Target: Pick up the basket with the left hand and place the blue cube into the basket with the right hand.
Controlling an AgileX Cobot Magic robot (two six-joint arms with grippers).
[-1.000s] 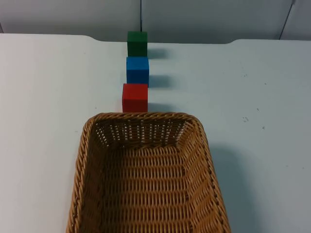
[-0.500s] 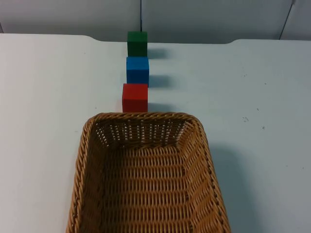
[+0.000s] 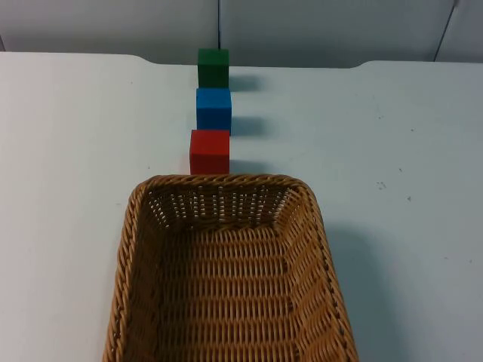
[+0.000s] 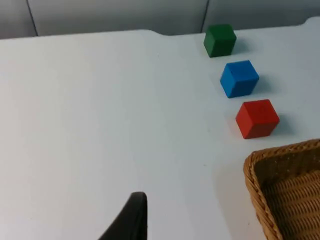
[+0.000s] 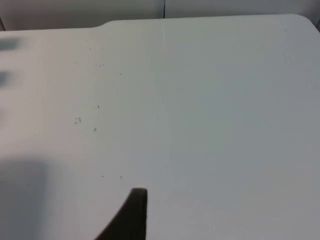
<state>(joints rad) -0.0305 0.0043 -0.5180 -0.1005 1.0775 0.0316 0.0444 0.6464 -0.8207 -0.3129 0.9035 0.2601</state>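
Observation:
A blue cube (image 3: 213, 109) stands on the white table, in the middle of a straight row of three cubes. A brown wicker basket (image 3: 226, 180) rests on the table nearer the camera, with nothing inside it. My left gripper (image 4: 132, 220) hovers above bare table to the left of the cubes and basket; its wrist view takes in the blue cube (image 4: 239, 78) and a corner of the basket (image 4: 280, 152). Over bare table on the right side waits my right gripper (image 5: 134, 215), away from the cubes. Neither gripper touches anything.
A red cube (image 3: 209, 151) sits between the blue one and the basket's far rim. A green cube (image 3: 213, 68) stands behind the blue one, close to the grey partition wall (image 3: 302, 30). Both also appear in the left wrist view.

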